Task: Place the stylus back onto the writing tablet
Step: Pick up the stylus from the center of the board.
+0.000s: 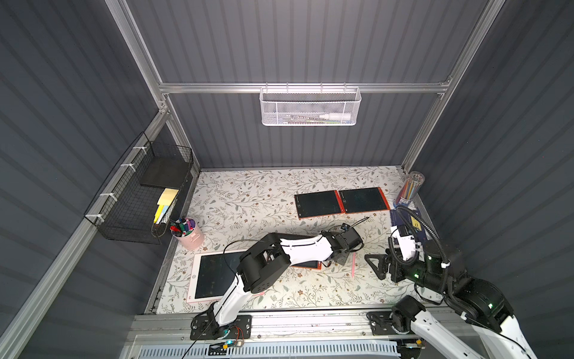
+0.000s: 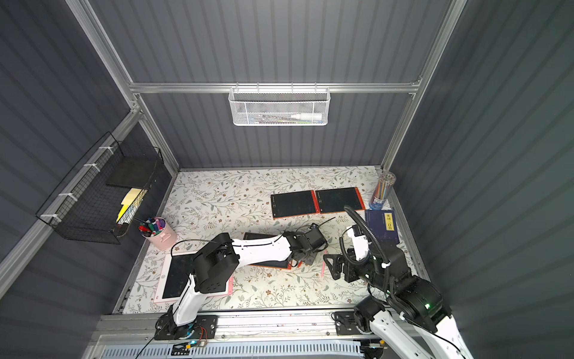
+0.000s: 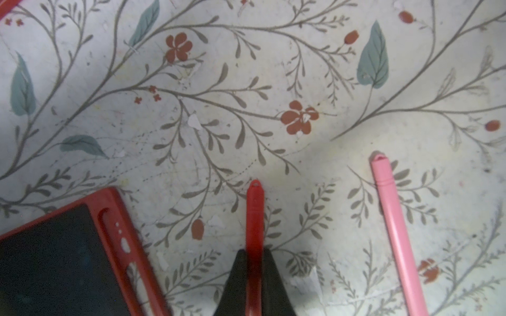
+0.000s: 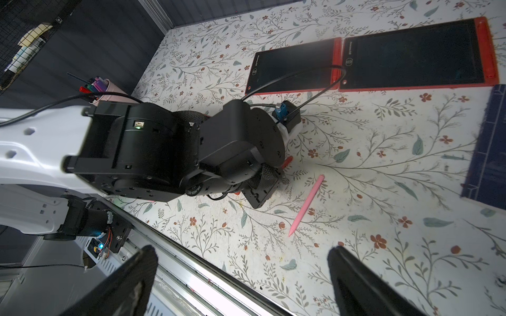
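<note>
Pinching the red stylus (image 3: pixel 254 213) with the left end effector (image 3: pixel 254 253): black fingers (image 3: pixel 235 281) pressing on both sides of the shaft, nearly closed around it. Doing this in the middle of the desk (image 1: pixel 248 202), pointing the end effector down just right of the red writing tablet (image 3: pixel 115 208). Leaving a strip of floral surface between stylus and tablet, not touching. Not managing to tell whether lifting the stylus or resting it on the desk. Covering part of that tablet with the left arm (image 1: pixel 298 248) in both top views. Lying flat just right of the red one, roughly parallel and apart: pink stylus (image 3: pixel 394 224). Holding the right end effector (image 4: pixel 242 249) spread wide, gripping nothing, hovering over the near right of the desk, just right of the pink stylus. Also sitting around: pink tablet (image 1: pixel 214 273) at near left, partly under the left arm; far red tablet (image 1: pixel 316 203) butting against second far red tablet (image 1: pixel 363 199) at far right; pink cup (image 1: pixel 189 236) of markers at the left edge; clear tube (image 1: pixel 410 188) of coloured pencils in the far right corner; blue book (image 2: pixel 383 225) along the right edge.
</note>
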